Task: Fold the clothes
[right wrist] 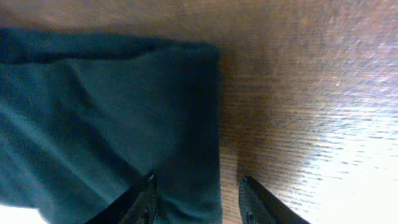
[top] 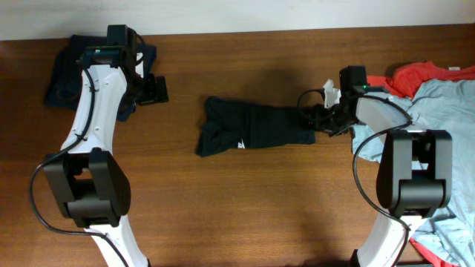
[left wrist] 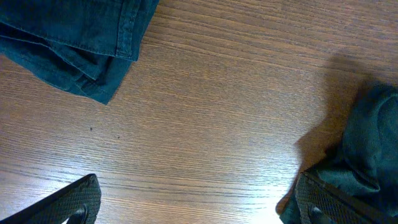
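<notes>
The black shirt (top: 252,127) lies in a long strip at the middle of the table (top: 245,200); the right gripper (top: 310,124) sits at its right end, jaws part-open astride the hem, gripping nothing, seemingly poised to take it; the left gripper (top: 157,89) hovers wide open far left, by the navy shirt (top: 63,74).

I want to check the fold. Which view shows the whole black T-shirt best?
Overhead: the black T-shirt lies whole on the table. Right wrist shows only its edge close up; left wrist shows dark cloth, not identifiable.
</notes>
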You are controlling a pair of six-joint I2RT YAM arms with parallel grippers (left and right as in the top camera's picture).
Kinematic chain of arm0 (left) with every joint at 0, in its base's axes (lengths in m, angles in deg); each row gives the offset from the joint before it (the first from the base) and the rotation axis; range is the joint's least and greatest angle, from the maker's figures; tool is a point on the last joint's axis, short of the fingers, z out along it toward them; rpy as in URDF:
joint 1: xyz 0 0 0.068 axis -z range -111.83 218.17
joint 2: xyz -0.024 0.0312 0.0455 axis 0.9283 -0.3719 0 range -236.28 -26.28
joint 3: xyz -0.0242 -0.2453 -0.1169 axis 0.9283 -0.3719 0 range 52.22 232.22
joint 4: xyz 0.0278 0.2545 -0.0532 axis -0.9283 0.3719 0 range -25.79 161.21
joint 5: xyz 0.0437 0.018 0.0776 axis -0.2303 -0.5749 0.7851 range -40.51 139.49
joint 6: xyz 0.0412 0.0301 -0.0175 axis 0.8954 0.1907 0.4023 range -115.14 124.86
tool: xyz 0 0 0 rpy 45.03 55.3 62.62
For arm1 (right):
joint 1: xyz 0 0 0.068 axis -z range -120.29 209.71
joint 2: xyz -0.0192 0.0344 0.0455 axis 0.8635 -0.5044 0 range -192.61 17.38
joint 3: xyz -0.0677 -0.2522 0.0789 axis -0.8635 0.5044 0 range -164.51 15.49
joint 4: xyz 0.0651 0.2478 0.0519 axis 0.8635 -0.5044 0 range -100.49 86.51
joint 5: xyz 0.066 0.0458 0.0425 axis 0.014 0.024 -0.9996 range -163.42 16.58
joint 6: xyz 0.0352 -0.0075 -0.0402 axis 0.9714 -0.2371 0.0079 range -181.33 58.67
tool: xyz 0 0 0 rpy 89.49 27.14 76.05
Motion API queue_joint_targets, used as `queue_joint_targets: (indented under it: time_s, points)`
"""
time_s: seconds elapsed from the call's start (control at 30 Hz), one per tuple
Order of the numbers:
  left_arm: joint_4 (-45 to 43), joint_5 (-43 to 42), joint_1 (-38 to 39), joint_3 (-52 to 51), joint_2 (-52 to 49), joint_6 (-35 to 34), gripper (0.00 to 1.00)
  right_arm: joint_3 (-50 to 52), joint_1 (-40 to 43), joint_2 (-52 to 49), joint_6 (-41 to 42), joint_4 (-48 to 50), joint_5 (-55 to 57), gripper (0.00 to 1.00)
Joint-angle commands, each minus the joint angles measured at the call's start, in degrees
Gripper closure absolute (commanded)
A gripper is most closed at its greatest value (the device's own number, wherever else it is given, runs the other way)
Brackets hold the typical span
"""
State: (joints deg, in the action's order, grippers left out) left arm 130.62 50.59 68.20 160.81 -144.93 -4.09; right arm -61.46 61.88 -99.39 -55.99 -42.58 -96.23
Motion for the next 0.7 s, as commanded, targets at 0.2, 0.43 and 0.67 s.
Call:
queue_joint_targets:
  time_s: [0.2,0.43,0.67]
  points:
    - [0.0,0.4,0.0,0.7,1.4,0.9,0.01,4.0,0.1,0.0,3.1,5.6,-5.2,0.56]
    - [0.0,0.4,0.0,0.7,1.4,0.9,0.01,4.0,0.1,0.0,3.1,8.2,-5.4,0.69]
    - [0.0,0.4,0.0,0.7,1.4,0.9,0.01,3.9,1.6,0.2,3.1,8.2,-4.5,0.96]
